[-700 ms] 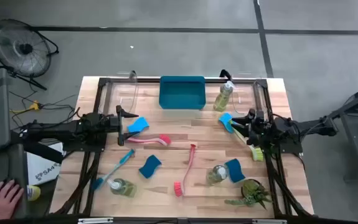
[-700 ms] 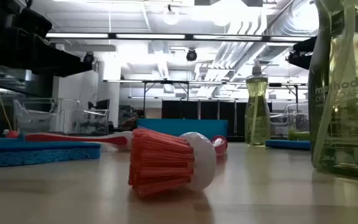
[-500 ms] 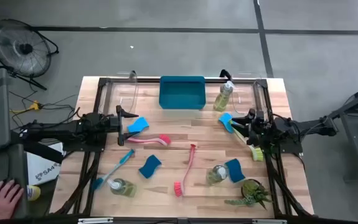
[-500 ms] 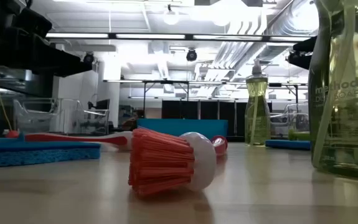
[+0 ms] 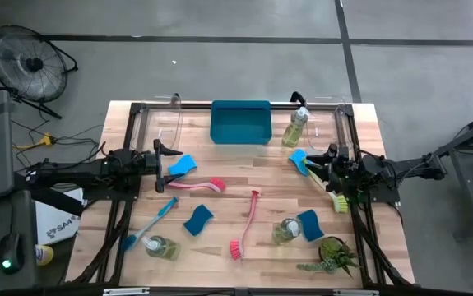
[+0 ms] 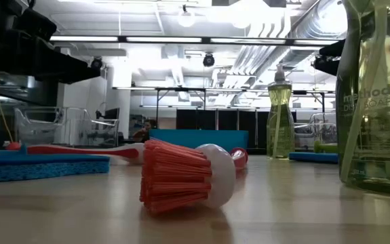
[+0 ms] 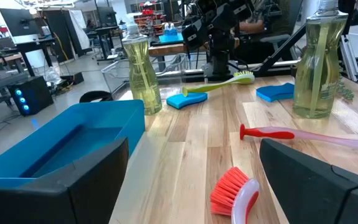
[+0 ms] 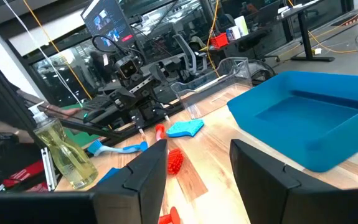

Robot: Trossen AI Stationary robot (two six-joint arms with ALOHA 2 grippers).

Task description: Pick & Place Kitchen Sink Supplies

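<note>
Supplies lie scattered on the wooden table. In the high view there are blue sponges [image 5: 182, 165] [image 5: 198, 219] [image 5: 310, 224] [image 5: 299, 159], two pink-red brushes [image 5: 197, 185] [image 5: 247, 224], a blue brush [image 5: 150, 224] and a yellow-green brush [image 5: 328, 187]. One bottle [image 5: 296, 127] stands near the tray. Another bottle [image 5: 286, 231] is toward the near edge, and a third [image 5: 161, 247] stands upright at the near left. My left gripper [image 5: 169, 167] [image 7: 191, 186] is open at the left, beside a sponge. My right gripper [image 5: 325, 163] [image 8: 197, 180] is open at the right, above the yellow-green brush's handle.
A blue tray [image 5: 240, 123] sits at the far edge's middle. A spiky green plant [image 5: 331, 255] stands at the near right corner. Clear racks [image 5: 170, 115] [image 5: 339, 119] flank the tray. Black frame rails run along both sides. In the low view a brush head [image 6: 181, 177] lies close to the camera.
Both arms have kept still and nothing on the table has moved. A person's hand that showed off the table's near left corner has gone from view.
</note>
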